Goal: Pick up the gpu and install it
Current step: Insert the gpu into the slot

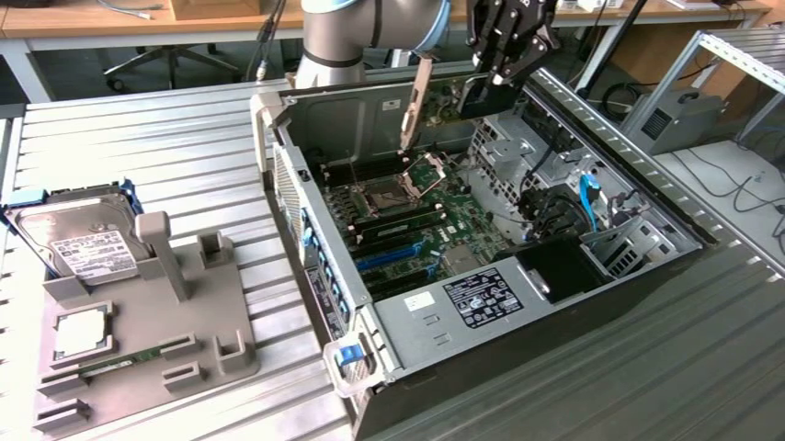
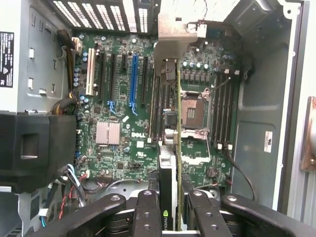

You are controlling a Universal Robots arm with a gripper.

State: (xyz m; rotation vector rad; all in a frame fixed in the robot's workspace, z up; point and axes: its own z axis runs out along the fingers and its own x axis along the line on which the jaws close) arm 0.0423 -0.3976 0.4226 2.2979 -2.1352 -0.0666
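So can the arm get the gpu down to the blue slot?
Probably yes. The case lies open, and nothing covers the blue slot. The gripper, shut on the gpu, hangs above the case, not yet over that slot.

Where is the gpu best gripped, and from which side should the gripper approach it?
Grip the gpu by its long top edge, from above, fingers pressing its two flat faces, as the gripper does now. The thin board hangs upright over the open case, metal bracket at one end, so this probably leaves the lower connector edge free.
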